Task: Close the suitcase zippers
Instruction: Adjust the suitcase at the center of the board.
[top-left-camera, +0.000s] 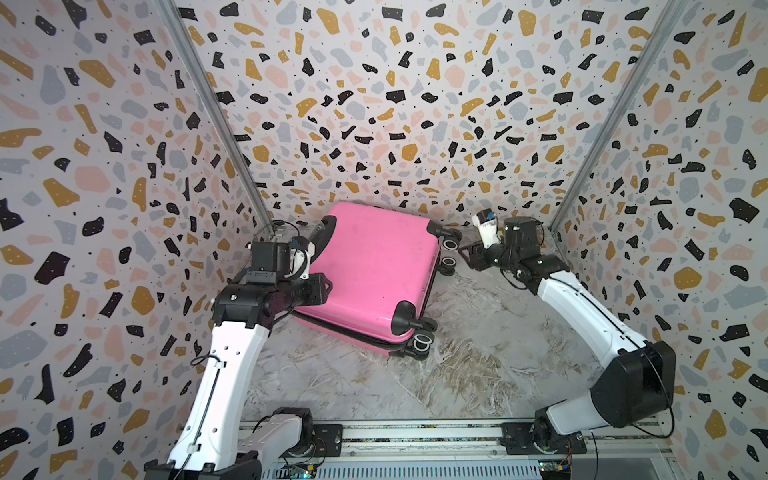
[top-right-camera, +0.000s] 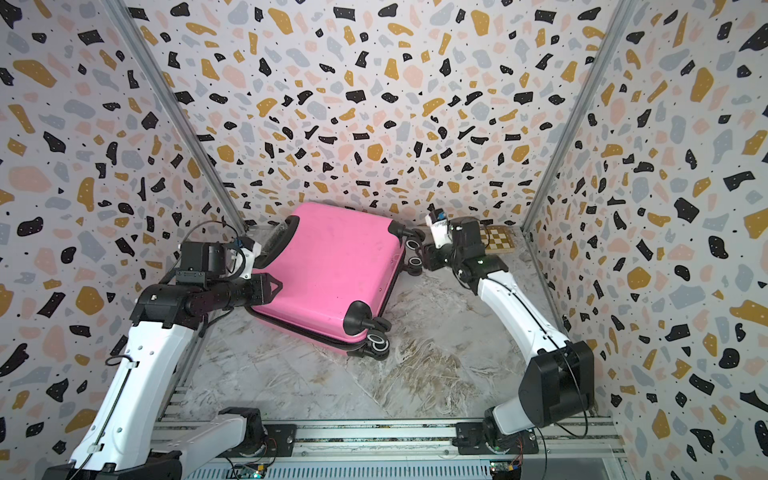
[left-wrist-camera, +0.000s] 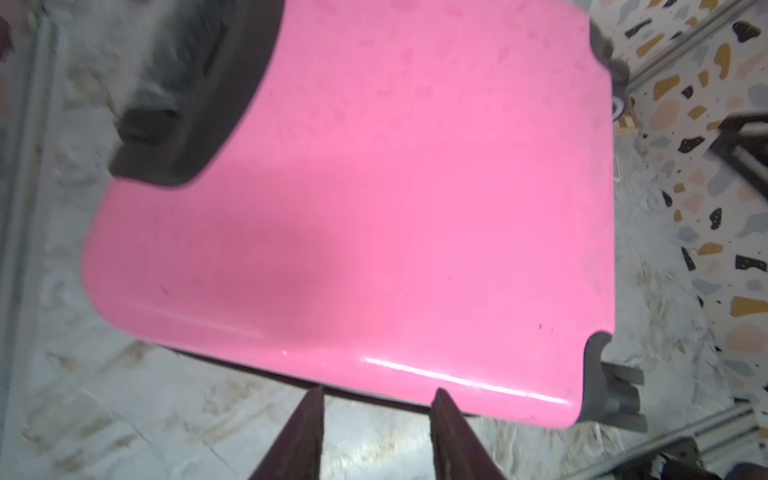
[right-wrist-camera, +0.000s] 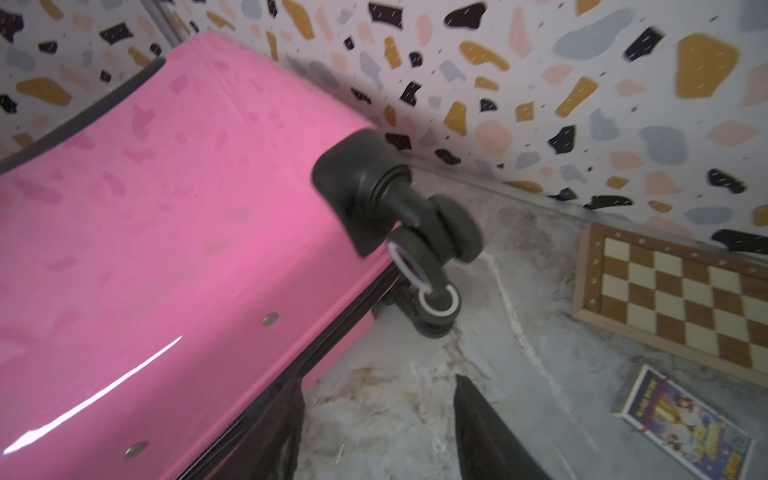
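The suitcase (top-left-camera: 374, 270) lies flat on the table (top-left-camera: 478, 353), chessboard (top-right-camera: 500, 241) behind it, rightward.

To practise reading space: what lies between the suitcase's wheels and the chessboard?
Bare marbled tabletop between wheels and chessboard, in the right wrist view; in a top view, the right hand sits in that gap.
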